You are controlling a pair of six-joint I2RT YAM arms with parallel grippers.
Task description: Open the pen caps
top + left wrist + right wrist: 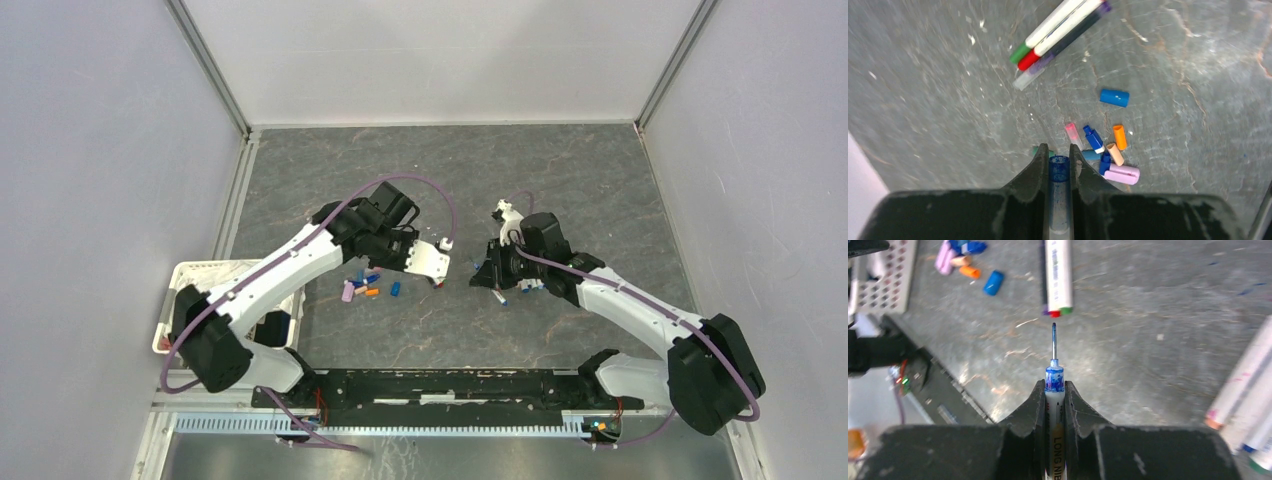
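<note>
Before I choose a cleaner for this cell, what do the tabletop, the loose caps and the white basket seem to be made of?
Tabletop: stone-look slab or laminate, dark grey with pale veins, semi-gloss, scuffed.
Loose caps: smooth moulded plastic, soft highlights, solid colours.
White basket: perforated sheet, probably plastic, possibly painted metal; regular hole grid.

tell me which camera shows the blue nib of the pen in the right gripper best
The right wrist view: the nib sticks straight out past the right gripper, large and sharp. The top external view shows at most a tiny blue speck above and left of that gripper's fingertips. The left wrist view does not show it.
</note>
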